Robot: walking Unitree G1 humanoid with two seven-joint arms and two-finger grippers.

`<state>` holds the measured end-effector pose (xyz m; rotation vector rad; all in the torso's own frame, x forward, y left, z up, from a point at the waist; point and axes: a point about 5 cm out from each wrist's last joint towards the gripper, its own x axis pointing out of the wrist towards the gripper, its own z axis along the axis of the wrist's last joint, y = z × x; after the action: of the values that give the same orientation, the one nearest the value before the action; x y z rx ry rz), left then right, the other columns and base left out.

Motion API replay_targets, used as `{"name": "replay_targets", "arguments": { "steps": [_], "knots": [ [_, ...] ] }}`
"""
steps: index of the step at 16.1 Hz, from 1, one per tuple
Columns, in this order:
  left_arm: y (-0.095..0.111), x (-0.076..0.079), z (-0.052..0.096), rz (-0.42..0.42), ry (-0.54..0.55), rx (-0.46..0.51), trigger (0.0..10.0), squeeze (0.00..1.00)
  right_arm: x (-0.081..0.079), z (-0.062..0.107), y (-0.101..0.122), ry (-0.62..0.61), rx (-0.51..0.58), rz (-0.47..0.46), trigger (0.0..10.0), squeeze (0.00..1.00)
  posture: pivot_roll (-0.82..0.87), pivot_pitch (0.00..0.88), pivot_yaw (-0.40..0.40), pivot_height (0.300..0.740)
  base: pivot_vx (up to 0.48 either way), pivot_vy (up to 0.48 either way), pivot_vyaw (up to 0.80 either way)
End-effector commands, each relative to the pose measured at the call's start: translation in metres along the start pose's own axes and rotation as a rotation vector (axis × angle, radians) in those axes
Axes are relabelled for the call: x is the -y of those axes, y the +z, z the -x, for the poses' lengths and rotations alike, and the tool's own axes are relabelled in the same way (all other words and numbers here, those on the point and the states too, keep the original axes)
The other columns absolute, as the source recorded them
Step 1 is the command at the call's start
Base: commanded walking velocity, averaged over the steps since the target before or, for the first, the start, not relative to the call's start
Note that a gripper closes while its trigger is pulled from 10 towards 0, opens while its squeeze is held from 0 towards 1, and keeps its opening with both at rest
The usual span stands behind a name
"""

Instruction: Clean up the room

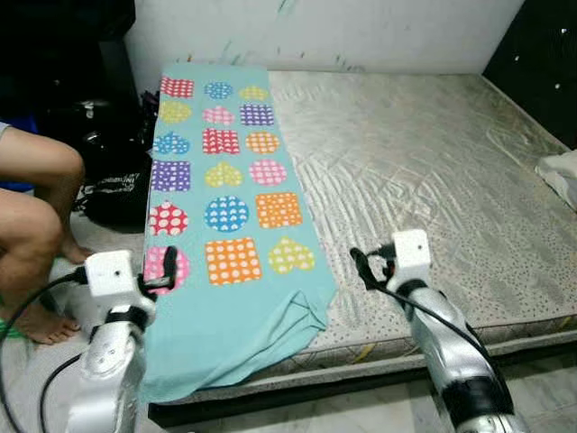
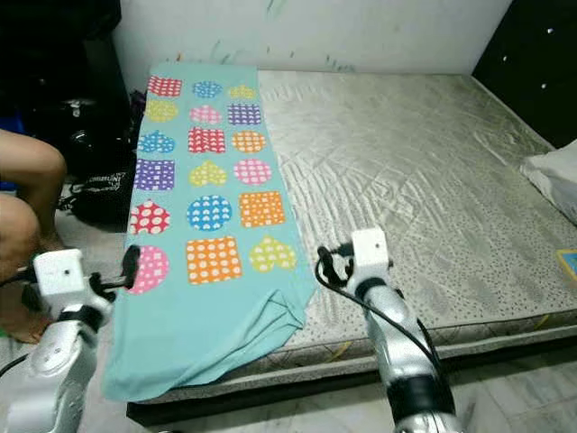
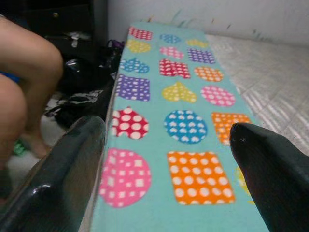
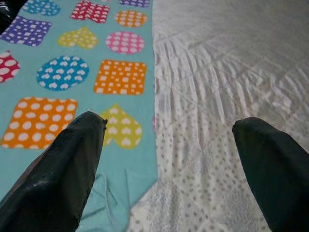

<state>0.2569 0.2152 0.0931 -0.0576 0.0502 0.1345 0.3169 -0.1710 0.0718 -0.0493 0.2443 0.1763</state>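
Teal blanket with dotted colored hearts, circles, squares lies flat along the left strip of the mattress, running from the wall end to the near edge, where its near end bunches and drapes over the side. Left gripper hovers at the blanket's near-left edge, fingers spread wide, holding nothing. Right gripper hovers over bare mattress just beside the blanket's near-right corner, fingers wide, empty too. White pillow at mattress right edge. Person's bare legs at far left by the bed, dark bags on the floor beside them.
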Motion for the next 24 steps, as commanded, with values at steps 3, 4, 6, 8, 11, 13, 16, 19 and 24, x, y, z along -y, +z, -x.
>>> {"name": "replay_targets", "arguments": {
  "steps": [3,4,6,8,11,13,16,19,24],
  "knots": [
    [0.001,-0.005,0.01,-0.045,0.0,-0.009,10.0,0.0,0.005,0.009,-0.003,0.009,-0.003,-0.031,10.0,0.0,-0.01,0.155,-0.098,0.74,0.0,0.0,0.0],
    [0.0,-0.004,0.012,-0.046,-0.001,-0.014,10.0,0.0,0.004,0.01,-0.004,0.012,-0.002,-0.036,10.0,0.0,-0.01,0.161,-0.097,0.74,0.0,0.0,0.0],
    [-0.002,-0.003,0.014,-0.046,-0.006,-0.022,10.0,0.0,0.002,0.015,-0.005,0.023,0.0,-0.05,10.0,0.0,0.0,0.174,-0.094,0.74,0.0,0.0,0.0],
    [-0.001,-0.002,0.016,-0.047,-0.01,-0.025,10.0,0.0,0.001,0.017,-0.006,0.028,-0.005,-0.057,10.0,0.0,0.0,0.183,-0.091,0.74,0.0,0.0,0.0],
    [-0.002,-0.001,0.017,-0.048,-0.014,-0.033,10.0,0.0,0.0,0.02,-0.006,0.039,-0.007,-0.07,10.0,0.0,-0.01,0.191,-0.092,0.74,0.0,0.0,0.0],
    [-0.001,0.0,0.016,-0.047,-0.016,-0.035,10.0,0.0,-0.001,0.021,-0.005,0.048,-0.008,-0.074,10.0,0.0,-0.01,0.196,-0.091,0.74,0.0,0.0,0.0],
    [0.0,0.001,0.016,-0.043,-0.016,-0.037,10.0,0.0,-0.001,0.021,-0.004,0.057,-0.009,-0.076,10.0,0.0,-0.01,0.201,-0.096,0.74,0.0,0.0,0.0],
    [0.0,0.001,0.017,-0.036,-0.012,-0.04,10.0,0.0,-0.002,0.023,-0.003,0.068,-0.013,-0.079,10.0,0.0,-0.01,0.21,-0.099,0.74,0.0,0.0,0.0],
    [-0.001,0.002,0.021,-0.024,-0.01,-0.049,10.0,0.0,-0.003,0.028,-0.003,0.081,-0.007,-0.08,10.0,0.0,-0.01,0.227,-0.101,0.74,0.0,0.0,0.0]
  ]
}}
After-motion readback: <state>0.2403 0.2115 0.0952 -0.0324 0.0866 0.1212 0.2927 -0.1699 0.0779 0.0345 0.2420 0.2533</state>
